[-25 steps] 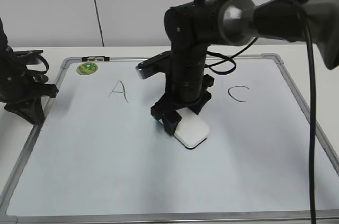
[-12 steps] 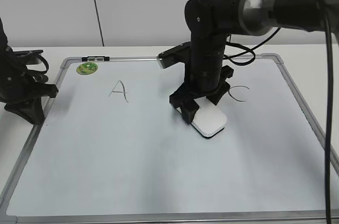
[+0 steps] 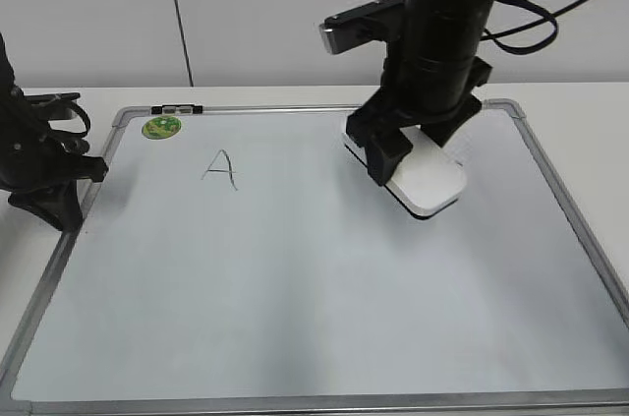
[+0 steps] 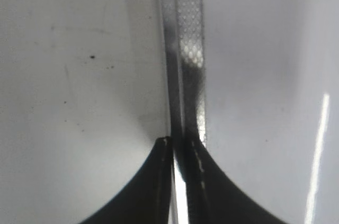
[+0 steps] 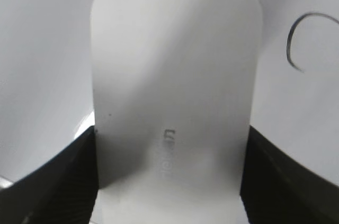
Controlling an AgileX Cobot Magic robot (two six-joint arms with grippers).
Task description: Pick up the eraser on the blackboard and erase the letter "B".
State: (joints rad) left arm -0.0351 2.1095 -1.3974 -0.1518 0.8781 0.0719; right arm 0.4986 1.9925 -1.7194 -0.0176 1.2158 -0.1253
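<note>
My right gripper (image 3: pixel 408 155) is shut on the white eraser (image 3: pixel 428 178) and holds it tilted over the back right of the blackboard (image 3: pixel 295 278). In the right wrist view the eraser (image 5: pixel 175 86) fills the space between the jaws (image 5: pixel 169 144), grey print on top. No letter "B" shows; the board between the "A" (image 3: pixel 220 168) and the eraser is blank. The "C" (image 5: pixel 296 41) shows only in the right wrist view. My left gripper (image 3: pixel 59 195) is shut at the board's left frame (image 4: pixel 188 49), seen between the jaw tips (image 4: pixel 180 142).
A round green sticker (image 3: pixel 162 126) and a small marker (image 3: pixel 177 108) sit at the board's back left corner. The board lies on a white table before a white wall. The right arm's body and cables hang over the back right.
My right arm has moved to the right and toward the back with the eraser, lifting it off the middle of the board. The "C" is now hidden behind it. The left arm has not moved.
</note>
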